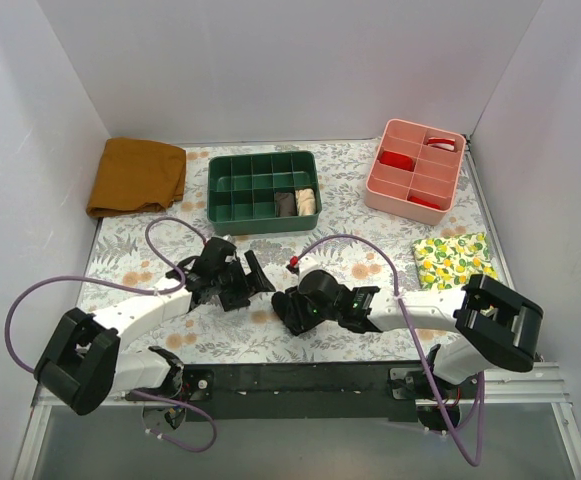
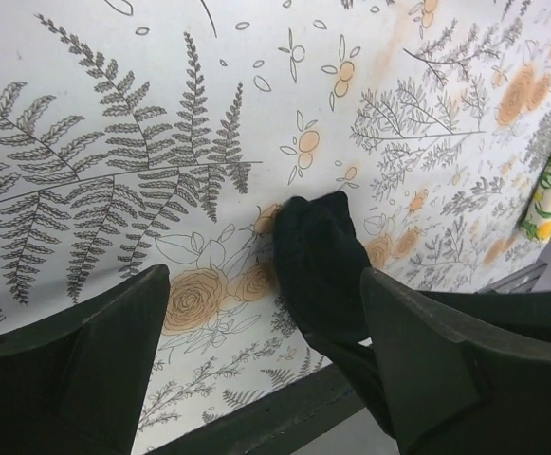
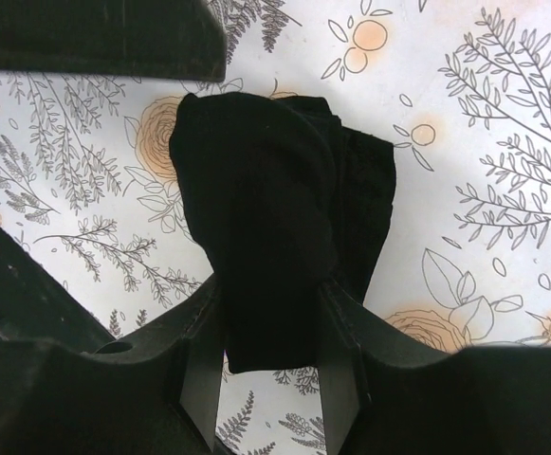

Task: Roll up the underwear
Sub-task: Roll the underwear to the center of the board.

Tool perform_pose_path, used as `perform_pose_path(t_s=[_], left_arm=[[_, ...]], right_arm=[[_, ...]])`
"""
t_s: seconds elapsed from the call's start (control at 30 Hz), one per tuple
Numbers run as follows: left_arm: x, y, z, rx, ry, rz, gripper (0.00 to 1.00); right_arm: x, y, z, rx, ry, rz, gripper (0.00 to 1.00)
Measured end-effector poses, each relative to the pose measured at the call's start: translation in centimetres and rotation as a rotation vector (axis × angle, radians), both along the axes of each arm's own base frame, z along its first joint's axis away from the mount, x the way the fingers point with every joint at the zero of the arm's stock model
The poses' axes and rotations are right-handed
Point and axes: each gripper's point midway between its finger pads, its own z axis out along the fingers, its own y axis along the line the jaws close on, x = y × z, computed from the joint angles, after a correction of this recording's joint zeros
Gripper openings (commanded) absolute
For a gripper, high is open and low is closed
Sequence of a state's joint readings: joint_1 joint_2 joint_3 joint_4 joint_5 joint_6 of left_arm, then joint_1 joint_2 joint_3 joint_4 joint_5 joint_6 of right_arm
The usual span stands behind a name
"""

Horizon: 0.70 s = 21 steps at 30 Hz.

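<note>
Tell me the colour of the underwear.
The underwear is plain black; the right wrist view shows it best.

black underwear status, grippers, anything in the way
Left gripper open, hovering near it. Right gripper shut on the black fabric underwear, bunched on the floral table cover. Green compartment tray sits farther back, apart.

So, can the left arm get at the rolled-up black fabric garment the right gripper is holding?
Probably yes. The left gripper is open, and the black fabric garment lies just ahead of it with nothing between. The right gripper pinches one end, so only the other end looks free.
</note>
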State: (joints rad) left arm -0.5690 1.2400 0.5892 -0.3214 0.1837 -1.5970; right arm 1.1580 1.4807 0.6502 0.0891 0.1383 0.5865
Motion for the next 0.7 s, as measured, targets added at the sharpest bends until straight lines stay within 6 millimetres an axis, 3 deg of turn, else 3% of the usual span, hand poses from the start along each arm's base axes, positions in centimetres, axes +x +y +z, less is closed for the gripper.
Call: perform_pose_path(t_s=[0.23,0.5,0.7], left_arm=[[-1.3,-0.7,-0.1,-0.121,-0.073,-0.051,0.73],[-1.8,-0.9,0.8,-0.220,-0.170,-0.065,0.73],[-1.4,-0.6,4.4,-0.293,-0.303,-0.031,0.65]], right_arm=[[-0.2,0.8,0.0,0.043,0.053,0.036,0.04],[-0.5,1.6,0.0,0.058,0.089,0.073,0.03],[-0.5,1.8,0.0,0.062,0.098,0.078,0.04]])
